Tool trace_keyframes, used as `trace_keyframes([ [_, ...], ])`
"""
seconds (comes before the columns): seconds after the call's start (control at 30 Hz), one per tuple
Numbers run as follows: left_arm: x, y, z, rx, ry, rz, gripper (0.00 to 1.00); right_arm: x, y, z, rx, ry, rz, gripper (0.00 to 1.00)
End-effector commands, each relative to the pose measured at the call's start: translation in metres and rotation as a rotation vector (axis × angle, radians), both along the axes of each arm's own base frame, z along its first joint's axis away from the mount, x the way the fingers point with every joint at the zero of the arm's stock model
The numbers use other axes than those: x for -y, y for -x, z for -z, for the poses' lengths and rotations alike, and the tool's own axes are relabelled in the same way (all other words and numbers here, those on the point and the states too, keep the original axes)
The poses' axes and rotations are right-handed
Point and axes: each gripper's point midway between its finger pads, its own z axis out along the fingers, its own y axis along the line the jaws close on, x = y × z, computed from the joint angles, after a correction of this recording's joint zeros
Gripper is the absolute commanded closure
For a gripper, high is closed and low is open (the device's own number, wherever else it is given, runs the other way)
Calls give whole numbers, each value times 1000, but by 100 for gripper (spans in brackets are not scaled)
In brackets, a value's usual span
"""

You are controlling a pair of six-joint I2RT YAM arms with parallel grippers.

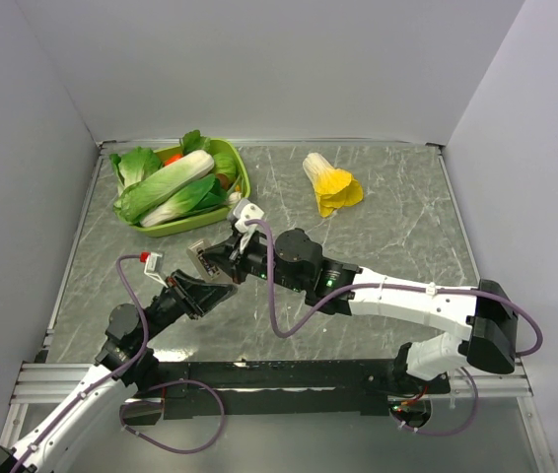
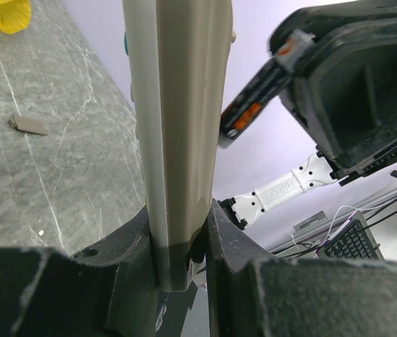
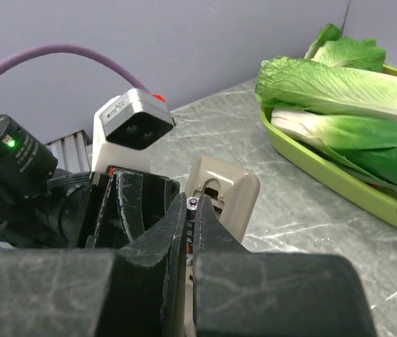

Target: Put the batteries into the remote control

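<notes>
The remote control [image 2: 177, 140] stands on end in my left gripper [image 2: 177, 232], which is shut on its lower end, narrow grey-beige side to the camera. In the right wrist view its battery bay [image 3: 223, 196] is open at the top end. My right gripper [image 3: 192, 210] is shut empty, its tips against a dark battery [image 3: 193, 205] with an orange band at that bay. From the left wrist the battery [image 2: 251, 105] sits tilted beside the remote's upper part, close to its edge. From above, both grippers [image 1: 210, 291] [image 1: 230, 258] meet left of the table's middle.
A green tray [image 1: 243, 177] of toy lettuce sits at the back left, close behind the grippers. A yellow-and-white toy cabbage [image 1: 330, 184] lies at the back centre. A small grey-beige cover plate [image 2: 28, 124] lies flat on the marble table.
</notes>
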Motion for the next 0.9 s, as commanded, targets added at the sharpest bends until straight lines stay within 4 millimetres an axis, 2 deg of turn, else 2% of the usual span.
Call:
trace_keyframes([
  [0.0,-1,1,4,15,16,-3,98,-12,-1,-28,32,-73,-10,100],
  [0.27,-2,2,2,20,25,-4,98,-12,-7,-2,3,-16,24,100],
  [0.47,-3,3,-2,27,40,-5,98,-8,-12,11,3,3,59,100],
  [0.6,-2,2,1,22,30,-4,99,-13,-11,19,6,39,52,100],
  [0.73,-2,1,4,14,18,-9,98,-17,-9,20,-6,77,46,85],
  [0.87,-2,1,3,10,24,-8,98,-16,-8,30,-13,112,62,81],
])
